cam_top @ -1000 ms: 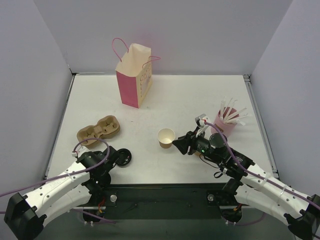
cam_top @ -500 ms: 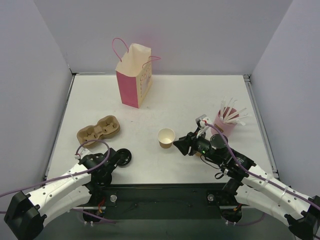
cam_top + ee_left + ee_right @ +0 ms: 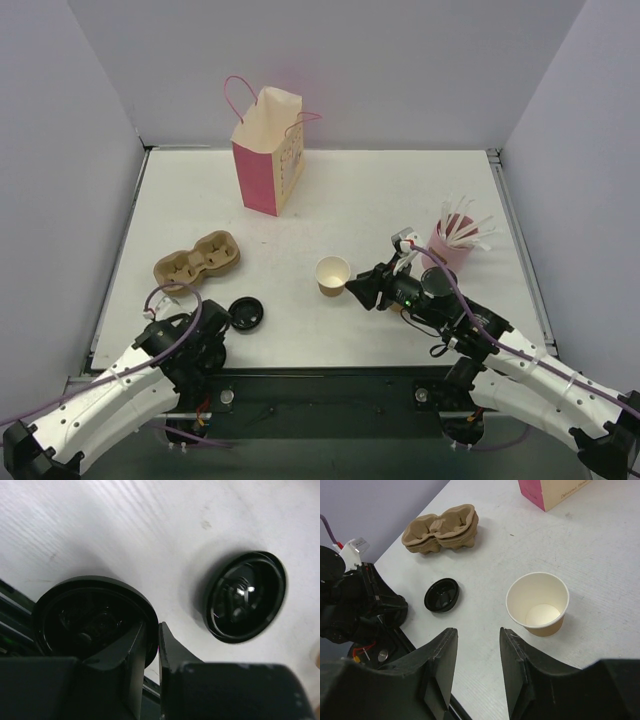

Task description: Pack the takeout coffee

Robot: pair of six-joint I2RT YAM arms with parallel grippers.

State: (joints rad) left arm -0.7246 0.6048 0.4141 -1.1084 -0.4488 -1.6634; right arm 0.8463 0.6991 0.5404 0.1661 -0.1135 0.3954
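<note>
1. Left gripper (image 3: 152, 630) sits low by the near-left corner, fingers pressed almost together and pinching the rim of a black lid. This is the held lid (image 3: 85, 620), hollow side facing the wrist camera
2. Just past it, a loose lid (image 3: 245, 313) lies flat on the worktop close to the near edge, left of middle. It is apart from the held lid and touches neither finger
3. Right gripper (image 3: 477, 635) hangs high, right of the middle, fingers spread wide with nothing between them
4. The cup (image 3: 537, 602) stands upright just beyond those fingertips, around the middle of the worktop and a little toward the near edge. It is brown outside, cream inside, open at the top, and apart from both fingers
5. Takeout coffee: I cannot find a lidded cup in any view. The one cup in sight is uncovered and both lids are off it
6. Carrier (image 3: 197, 260), a brown two-well tray, sits toward the left edge, beyond the loose lid
7. Bag (image 3: 265, 150) stands upright by the far edge, left of middle, with a pink side, cream face and pink handles, well apart from the cup
8. Pink holder (image 3: 448, 250) of white sticks stands toward the right edge, just beside the right arm's wrist
</note>
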